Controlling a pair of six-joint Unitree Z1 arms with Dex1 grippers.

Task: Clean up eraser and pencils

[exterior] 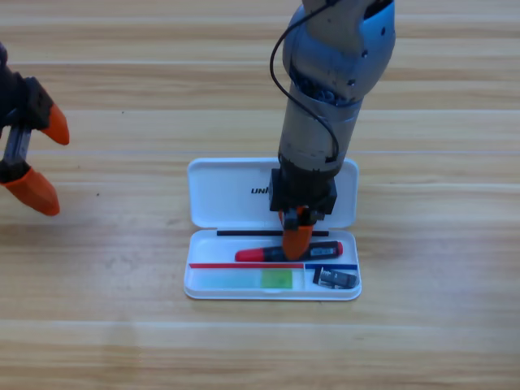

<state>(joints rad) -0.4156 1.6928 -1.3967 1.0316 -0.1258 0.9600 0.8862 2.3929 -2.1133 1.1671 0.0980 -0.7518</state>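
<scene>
Right gripper [297,237] points straight down into the white case [236,195]; its orange jaws sit on the red-and-black marker [280,253], gap hidden, so grip cannot be told. Marker lies in the case's upper tray section. Pale pen with green end [244,279] lies in the lower left compartment, eraser [335,279] in the lower right one. Left gripper [32,154] waits far left of the case, jaws spread, holding nothing.

The wooden table [97,341] carries only the open white case [223,195].
</scene>
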